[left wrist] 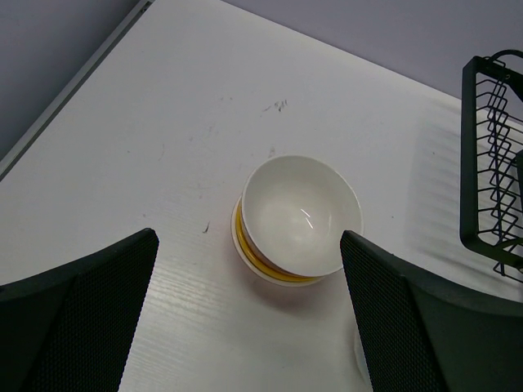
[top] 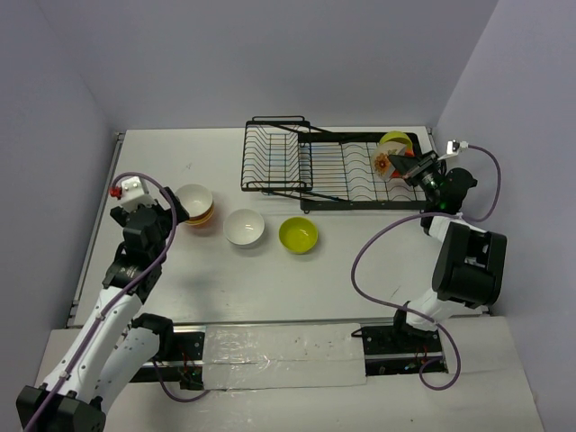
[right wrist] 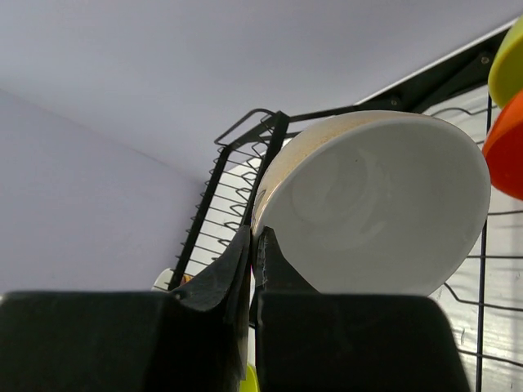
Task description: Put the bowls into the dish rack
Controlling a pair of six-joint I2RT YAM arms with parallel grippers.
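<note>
While the right gripper (right wrist: 255,237) has its fingers pinched tight on the rim of a white-inside bowl (right wrist: 376,204), holding it on edge over the right end of the dish rack (top: 351,206) next to a racked green bowl (top: 394,139), the left gripper (left wrist: 248,241) hangs with fingers spread wide above a stack of bowls (left wrist: 298,216). A white bowl (top: 244,227) and a loose lime-green bowl (top: 298,234) sit side by side on the table (top: 360,261), near the rack's front.

We see smooth, glossy glaze on the bowl (right wrist: 368,204) in our right end effector (right wrist: 255,237); behind it, the wire dish rack (right wrist: 272,135) looks like coated metal.
</note>
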